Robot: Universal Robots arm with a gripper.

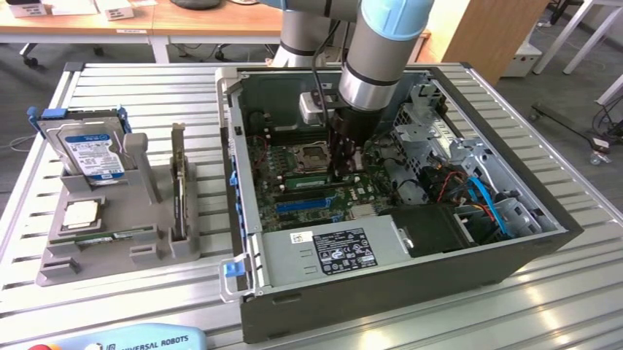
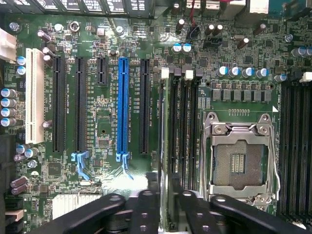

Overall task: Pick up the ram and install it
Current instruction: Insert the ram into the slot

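The ram [image 2: 164,146] is being stood on edge in the slot just beside the CPU socket [image 2: 239,156], inside the open PC case [image 1: 438,292]. In the exterior view that's roughly 5 o'clock from the socket. The fingers [image 2: 146,207] are being held closed, clamping the stick between them. Seating looks like the step in hand, so imo the stick is best being kept dead upright and pressed evenly along its length, otherwise one end could be left riding high.
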